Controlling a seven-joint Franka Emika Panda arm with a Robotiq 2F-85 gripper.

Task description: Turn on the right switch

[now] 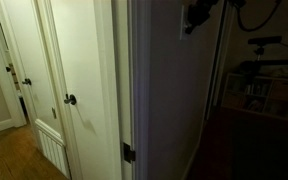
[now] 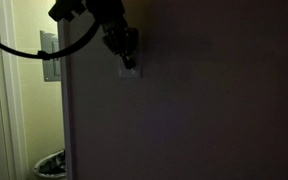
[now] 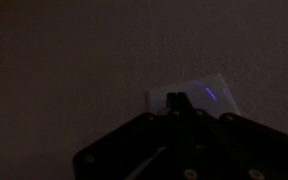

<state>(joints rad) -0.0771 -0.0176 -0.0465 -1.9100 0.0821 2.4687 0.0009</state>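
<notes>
The scene is dark. A small white wall plate (image 3: 199, 95) sits on the dim wall; in an exterior view (image 2: 130, 70) it shows just below my fingertips. Its separate switches cannot be made out, so the right switch cannot be picked out. My gripper (image 3: 180, 98) has its two fingers pressed together with nothing between them, and its tips lie over the plate's left part. It shows in both exterior views, dark against the wall (image 2: 127, 55) and at the top edge (image 1: 196, 14). Whether the tips touch the plate cannot be told.
A white door with a dark round knob (image 1: 71, 99) stands beside the wall corner, and another door with a knob (image 1: 26, 82) is further back. A grey box (image 2: 50, 55) hangs by the door frame. A bin (image 2: 50, 164) sits on the floor below. A black cable (image 2: 24, 50) loops from the arm.
</notes>
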